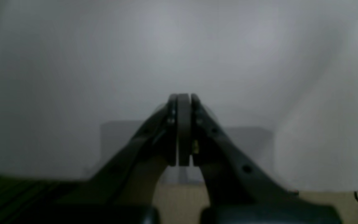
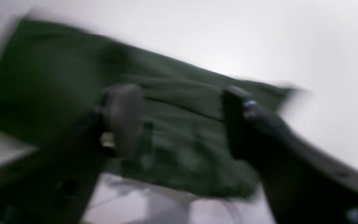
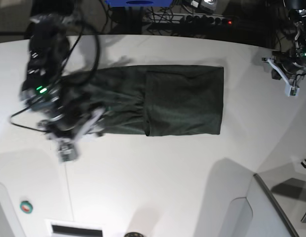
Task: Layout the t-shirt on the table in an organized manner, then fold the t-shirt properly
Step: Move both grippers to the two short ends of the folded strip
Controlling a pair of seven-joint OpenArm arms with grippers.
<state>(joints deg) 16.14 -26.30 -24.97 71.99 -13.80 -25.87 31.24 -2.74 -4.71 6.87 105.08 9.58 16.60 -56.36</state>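
The dark green t-shirt (image 3: pixel 168 98) lies flat on the white table (image 3: pixel 158 187) as a long band, with one part folded over its right half. My right gripper (image 3: pixel 96 126) is at the shirt's left end. In the blurred right wrist view its fingers (image 2: pixel 123 118) stand wide apart over the t-shirt (image 2: pixel 179 102), and my right gripper (image 2: pixel 179 121) is open with nothing pinched. My left gripper (image 3: pixel 285 76) is far to the right, off the shirt. In the left wrist view my left gripper (image 1: pixel 183 99) is shut and empty above the bare table (image 1: pixel 179 46).
A black cable (image 3: pixel 24 123) trails from the right arm across the table's left side. A green-and-red button (image 3: pixel 26 207) sits near the front left edge. Power strips and cables (image 3: pixel 192 19) lie beyond the far edge. The table's curved edge (image 3: pixel 271 197) runs at front right.
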